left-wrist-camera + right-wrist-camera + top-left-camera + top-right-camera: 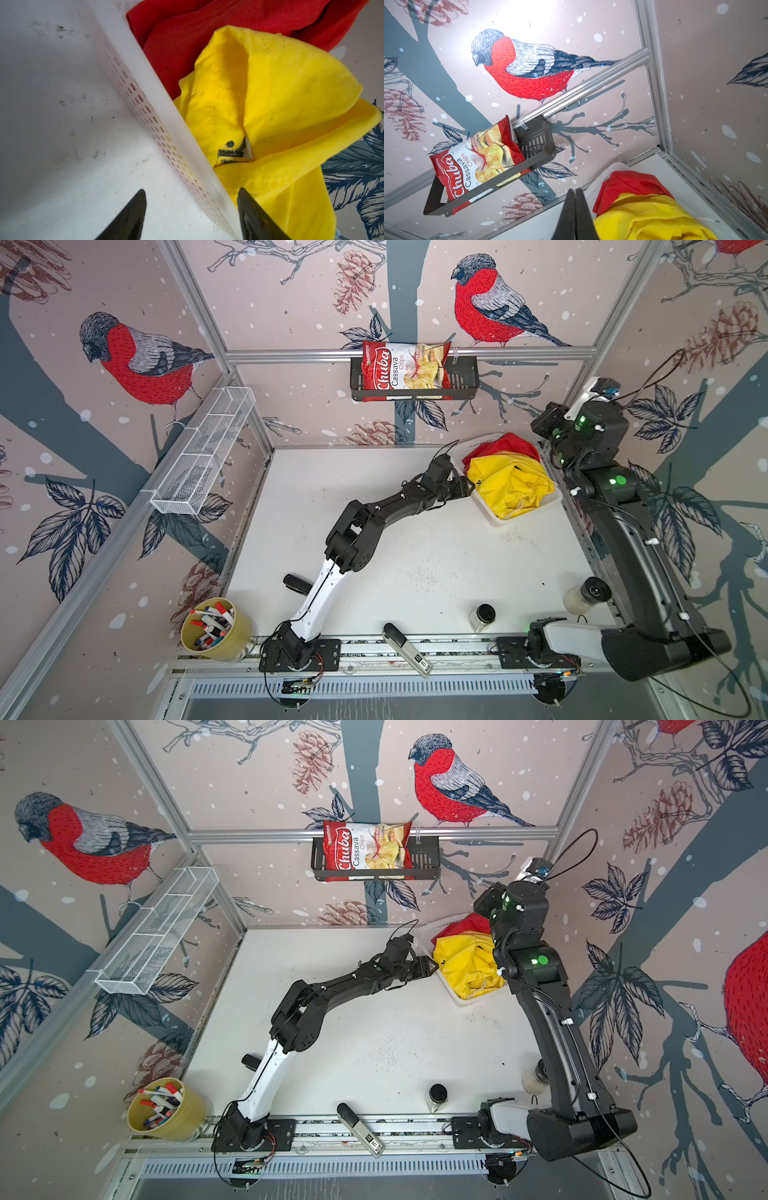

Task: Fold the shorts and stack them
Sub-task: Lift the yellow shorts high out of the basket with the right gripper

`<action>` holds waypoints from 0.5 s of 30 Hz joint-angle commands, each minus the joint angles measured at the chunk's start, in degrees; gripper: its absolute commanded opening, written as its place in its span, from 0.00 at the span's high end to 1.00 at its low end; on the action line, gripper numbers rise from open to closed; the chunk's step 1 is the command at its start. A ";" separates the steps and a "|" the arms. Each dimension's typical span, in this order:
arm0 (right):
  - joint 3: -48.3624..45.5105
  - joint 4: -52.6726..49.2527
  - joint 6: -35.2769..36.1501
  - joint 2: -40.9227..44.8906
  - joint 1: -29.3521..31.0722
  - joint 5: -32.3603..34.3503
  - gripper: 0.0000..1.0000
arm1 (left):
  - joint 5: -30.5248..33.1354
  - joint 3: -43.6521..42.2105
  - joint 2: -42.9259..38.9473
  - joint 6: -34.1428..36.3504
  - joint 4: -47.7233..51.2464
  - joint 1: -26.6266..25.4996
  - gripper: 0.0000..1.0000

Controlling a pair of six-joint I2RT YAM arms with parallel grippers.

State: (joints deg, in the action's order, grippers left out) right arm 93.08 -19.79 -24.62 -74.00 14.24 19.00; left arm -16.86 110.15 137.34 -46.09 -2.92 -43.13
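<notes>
Seemingly the retrieval step: yellow shorts (511, 485) atop red shorts (503, 445) in the far-right basket (496, 521); left claw (191, 189) gapes astride its wall, right claw (575, 190) sits pinched together, empty; next, grip yellow fabric.

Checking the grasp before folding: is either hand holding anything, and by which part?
Nothing is held. The left hand stands open astride the basket wall; the right hand is shut, empty.
</notes>
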 commanded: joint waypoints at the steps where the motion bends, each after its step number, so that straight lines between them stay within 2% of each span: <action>1: -5.35 -3.22 1.35 -0.18 0.38 5.03 0.48 | -0.12 -0.65 -0.74 0.46 -0.55 -0.02 0.31; 2: -8.48 -1.99 0.90 0.20 0.35 5.07 0.33 | 0.06 -0.88 -0.92 0.64 -0.40 -0.02 0.31; 3: -10.95 -1.09 0.57 0.52 0.33 5.03 0.24 | 0.07 -0.98 -1.01 0.72 -0.20 0.03 0.30; 6: -15.67 0.04 0.04 -0.44 0.27 4.52 0.08 | -0.10 -1.08 -1.11 1.00 0.27 0.00 0.30; 9: -19.23 0.97 -0.64 -2.92 -0.27 1.69 0.01 | -0.08 -0.86 -0.98 1.09 0.08 -0.02 0.30; 15: -23.95 5.14 -3.37 -11.46 -4.77 -5.52 0.01 | -0.89 0.42 0.29 0.61 -0.18 -0.02 0.31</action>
State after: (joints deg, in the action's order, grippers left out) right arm 70.00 -18.17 -25.89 -82.85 10.76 17.41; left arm -16.78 110.04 137.21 -45.58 -2.33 -43.11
